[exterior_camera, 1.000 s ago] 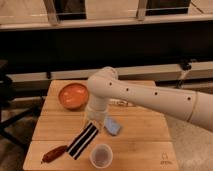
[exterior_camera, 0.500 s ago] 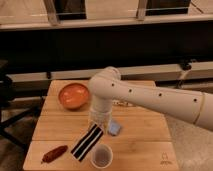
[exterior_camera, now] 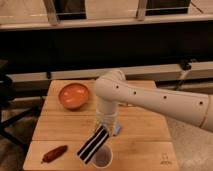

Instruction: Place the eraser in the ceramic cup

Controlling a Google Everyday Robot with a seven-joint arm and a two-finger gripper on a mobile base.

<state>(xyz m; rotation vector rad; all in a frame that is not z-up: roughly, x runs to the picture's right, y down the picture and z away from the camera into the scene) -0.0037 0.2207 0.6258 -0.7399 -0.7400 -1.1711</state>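
The eraser (exterior_camera: 93,144), a long bar with black and white stripes, hangs tilted with its lower end next to the rim of the ceramic cup (exterior_camera: 102,157). The cup is small, pale and round, with a greyish-purple inside, and stands near the table's front edge. My gripper (exterior_camera: 105,127) points down from the white arm at the eraser's upper end and is shut on it. The fingertips are mostly hidden by the eraser.
A wide orange bowl (exterior_camera: 74,95) stands at the back left of the wooden table (exterior_camera: 145,140). A reddish-brown sausage-shaped thing (exterior_camera: 54,153) lies at the front left. A small light-blue block (exterior_camera: 118,130) peeks out just right of the gripper. A dark counter runs behind.
The gripper has carried the eraser right and a little forward, bringing its lower end closer to the cup's rim. The cup, bowl and sausage-shaped thing have not moved.
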